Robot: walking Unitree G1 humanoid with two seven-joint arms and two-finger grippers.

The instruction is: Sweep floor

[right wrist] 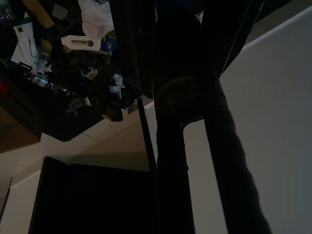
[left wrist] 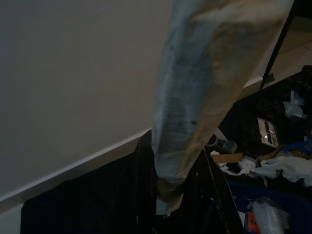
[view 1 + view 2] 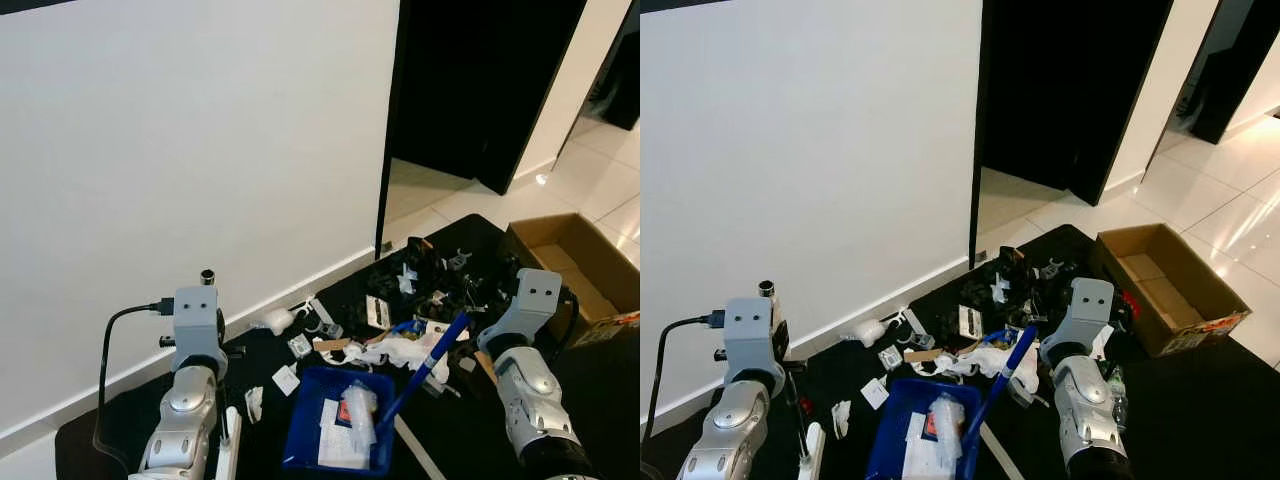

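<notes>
A blue dustpan lies on the black mat, holding crumpled plastic and paper. Its blue handle slants up towards my right arm. In the right wrist view my right gripper is shut on that dark pole. A heap of litter, white scraps and dark bits, spreads just beyond the pan. In the left wrist view my left gripper is shut on a worn whitish broom handle. The broom's head end shows white beside my left arm.
A white wall with a skirting board runs along the mat's left. A dark doorway opens behind the litter. An open cardboard box stands at the right on the mat's edge. A black cable loops off my left wrist.
</notes>
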